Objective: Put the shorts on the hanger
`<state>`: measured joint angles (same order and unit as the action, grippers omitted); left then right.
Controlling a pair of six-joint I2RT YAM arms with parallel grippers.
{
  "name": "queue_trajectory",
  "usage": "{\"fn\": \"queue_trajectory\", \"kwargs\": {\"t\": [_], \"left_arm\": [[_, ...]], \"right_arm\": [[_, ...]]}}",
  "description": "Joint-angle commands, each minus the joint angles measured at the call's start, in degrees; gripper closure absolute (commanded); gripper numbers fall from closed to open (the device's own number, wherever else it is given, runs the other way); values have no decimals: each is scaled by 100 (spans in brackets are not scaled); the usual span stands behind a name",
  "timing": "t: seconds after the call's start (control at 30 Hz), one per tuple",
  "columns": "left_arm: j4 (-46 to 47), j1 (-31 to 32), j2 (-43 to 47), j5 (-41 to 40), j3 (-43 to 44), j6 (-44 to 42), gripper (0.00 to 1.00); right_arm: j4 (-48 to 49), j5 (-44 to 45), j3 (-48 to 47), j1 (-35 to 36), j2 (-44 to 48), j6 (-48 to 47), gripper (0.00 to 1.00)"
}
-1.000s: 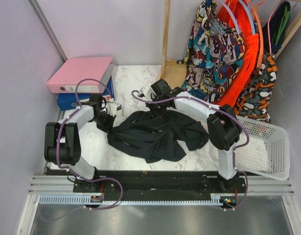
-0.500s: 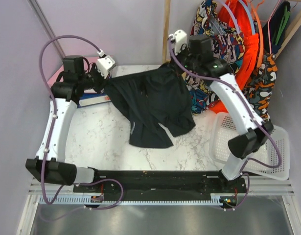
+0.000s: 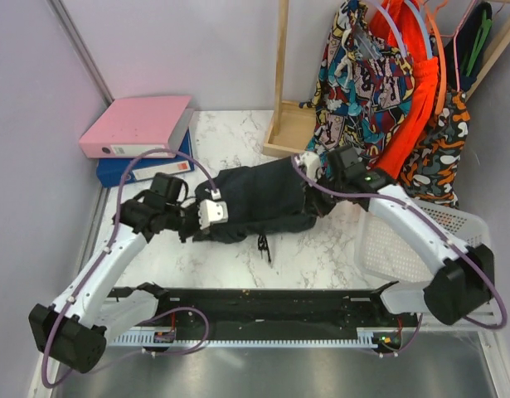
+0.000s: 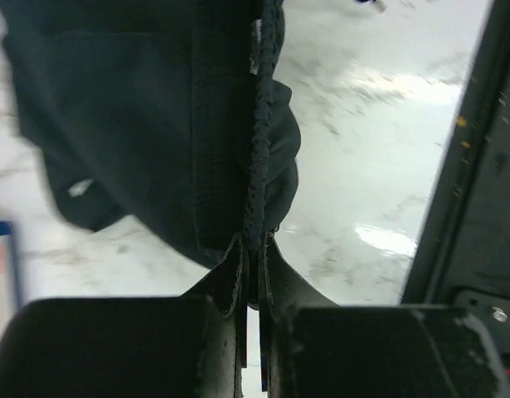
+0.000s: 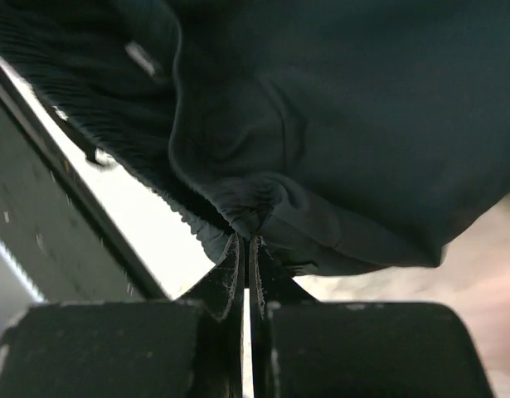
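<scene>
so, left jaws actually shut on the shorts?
Yes, in the left wrist view the left gripper pinches the gathered waistband edge of the shorts between closed jaws.

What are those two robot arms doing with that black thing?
They are holding a pair of black shorts between them. The left gripper is pinched shut on one edge, away from the drawstring. The right gripper is pinched shut on a fold at the other side. The shorts hang bunched up, low over the marble table.
</scene>
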<state>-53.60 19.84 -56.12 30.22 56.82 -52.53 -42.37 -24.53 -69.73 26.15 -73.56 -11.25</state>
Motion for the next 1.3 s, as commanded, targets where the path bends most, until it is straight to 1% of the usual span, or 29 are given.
{"fn": "queue_trajectory", "kwargs": {"t": [0.0, 0.07, 0.13, 0.17, 0.23, 0.27, 0.3, 0.33, 0.37, 0.4, 0.47, 0.5, 0.53, 0.6, 0.67, 0.77, 0.83, 0.87, 0.9, 0.93, 0.97, 1.0, 1.03, 1.07, 1.1, 1.13, 1.17, 1.2, 1.27], "left_arm": [[-133, 459, -153, -367, -766, -197, 97], [217, 740, -285, -674, -1144, 31, 98], [648, 864, -539, -972, -1330, 277, 98], [841, 864, -610, -930, -1375, 401, 97], [965, 873, -725, -878, -1436, 419, 90], [1009, 873, -699, -834, -1497, 402, 75], [984, 882, -647, -738, -1516, 367, 67], [896, 917, -516, -476, -1542, 332, 62], [600, 934, -445, -308, -1516, 157, 50], [458, 969, -366, -175, -1498, 103, 47], [264, 1014, -112, 80, -1446, -19, 44], [124, 1022, -40, 116, -1428, -38, 44], [96, 1022, 13, 107, -1402, -29, 44], [-26, 1022, 66, 55, -1323, -3, 41], [-19, 1005, 83, 54, -1174, 181, 42], [192, 970, 66, 230, -972, 602, 42], [123, 943, 13, 518, -839, 648, 42], [105, 943, 31, 572, -752, 648, 42], [122, 943, 66, 573, -725, 665, 41], [192, 943, 162, 486, -699, 805, 34], [366, 935, 206, 459, -629, 1076, 30], [438, 934, 224, 450, -585, 1209, 21], [560, 934, 215, 398, -445, 1393, 19], [770, 917, 189, 380, -348, 1786, 17], [860, 882, 145, 397, -234, 1947, 13], [939, 856, 67, 484, 11, 2236, 9], [1087, 847, 22, 511, 127, 2378, 3], [1141, 847, -30, 546, 250, 2484, 1], [1159, 838, -188, 722, 593, 2651, 1]], "right_arm": [[18, -105, 855, 74, -360, 210, 100], [140, -43, 1032, 92, -570, 368, 100], [255, 281, 1119, 101, -651, 430, 100], [386, 387, 1129, 101, -660, 439, 100], [457, 467, 1181, 101, -633, 404, 99], [388, 371, 1208, 101, -633, 360, 94], [300, 249, 1251, 101, -633, 212, 80], [212, 12, 1278, 101, -625, 150, 74], [55, -68, 1313, 118, -590, 105, 68], [-42, -139, 1366, 136, -563, -26, 58], [-315, -315, 1384, 205, -458, -184, 55], [-411, -350, 1375, 224, -414, -298, 48], [-473, -342, 1340, 267, -379, -412, 43], [-553, -227, 1278, 294, -221, -475, 40], [-544, -79, 1217, 311, -185, -484, 41], [-474, 97, 866, 312, -343, -431, 41], [-518, 19, 506, 303, -431, -422, 39], [-561, -51, 409, 285, -388, -466, 37], [-571, -121, 208, 259, -318, -458, 28], [-536, -130, 110, 259, -117, -431, 22], [-518, -139, -4, 259, -28, -405, 17], [-518, -131, -301, 250, 51, -379, 12], [-518, -96, -487, 241, 148, -378, 10], [-501, -26, -680, 198, 175, -361, 3], [-474, 36, -1108, 154, 193, -326, 2], [-361, 158, -1339, 92, 219, -300, 2], [-281, 299, -1567, 14, 219, -264, 2], [-185, 500, -2074, -22, 219, -195, 2], [88, 1027, -2604, -179, 202, -36, 2]]}}
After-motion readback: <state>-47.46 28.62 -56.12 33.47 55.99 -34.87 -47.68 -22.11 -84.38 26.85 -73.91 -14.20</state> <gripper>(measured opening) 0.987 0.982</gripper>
